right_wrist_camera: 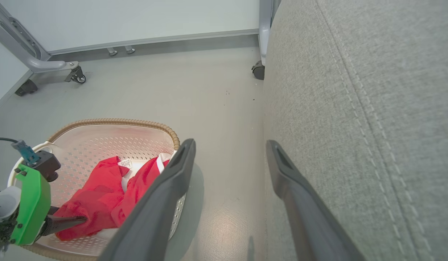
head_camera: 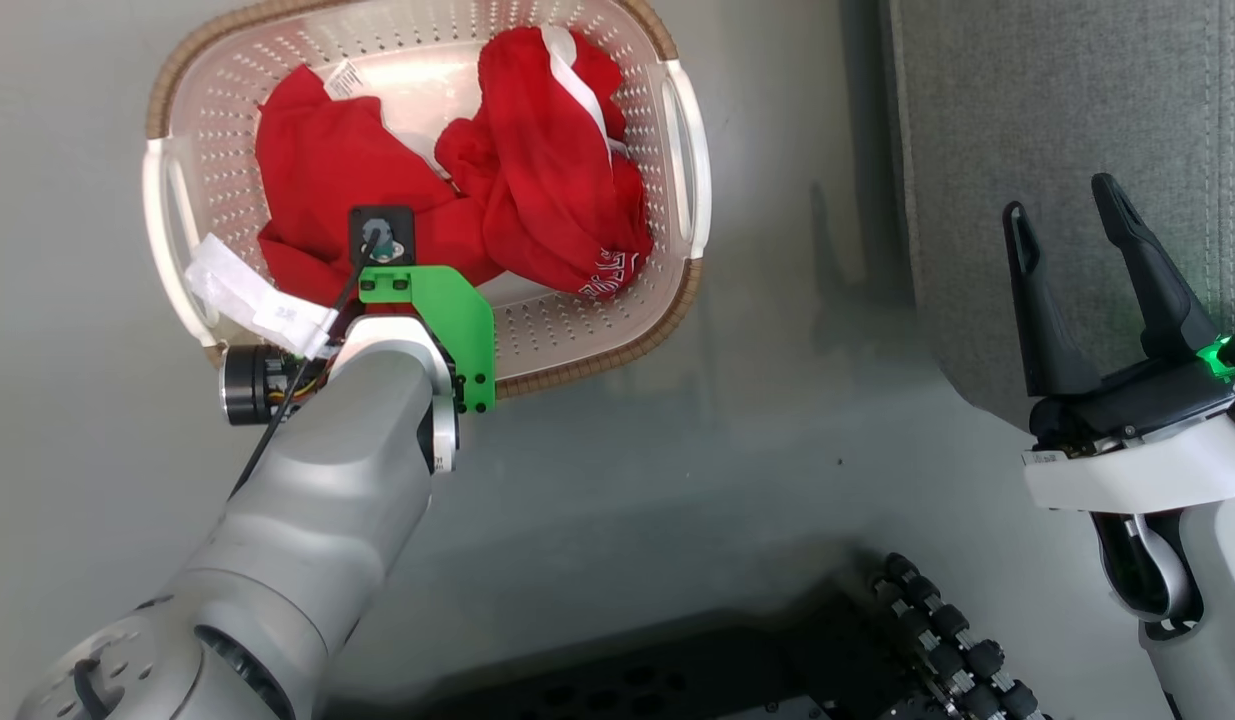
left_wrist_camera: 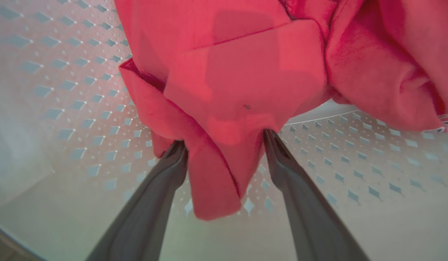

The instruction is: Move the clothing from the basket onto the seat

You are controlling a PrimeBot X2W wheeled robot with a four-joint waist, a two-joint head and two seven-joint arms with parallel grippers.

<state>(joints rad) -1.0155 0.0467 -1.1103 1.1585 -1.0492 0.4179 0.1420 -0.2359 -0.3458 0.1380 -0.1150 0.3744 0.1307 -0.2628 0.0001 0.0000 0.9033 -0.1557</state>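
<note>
Head view takes in the large grey fabric-upholstered seat with stitched seams at the upper right, standing on a smooth pale grey floor. On that floor, apart from the seat and to its left, sits the cream-white perforated plastic basket with a brown woven-look rim and white side handles. Inside it lies the clothing, two bright red soft garments with white stripe trim and white lettering, crumpled side by side and covering most of the basket's bottom. A pale silver left arm carrying a bright green bracket reaches over the basket's near rim. The left pincer is down inside the basket; its wrist view shows the two dark fingers spread wide on either side of a fold of red fabric, tips against the cloth but not clenched on it. The right pincer hovers over the seat's near edge, released, with nothing between its fingers.
</note>
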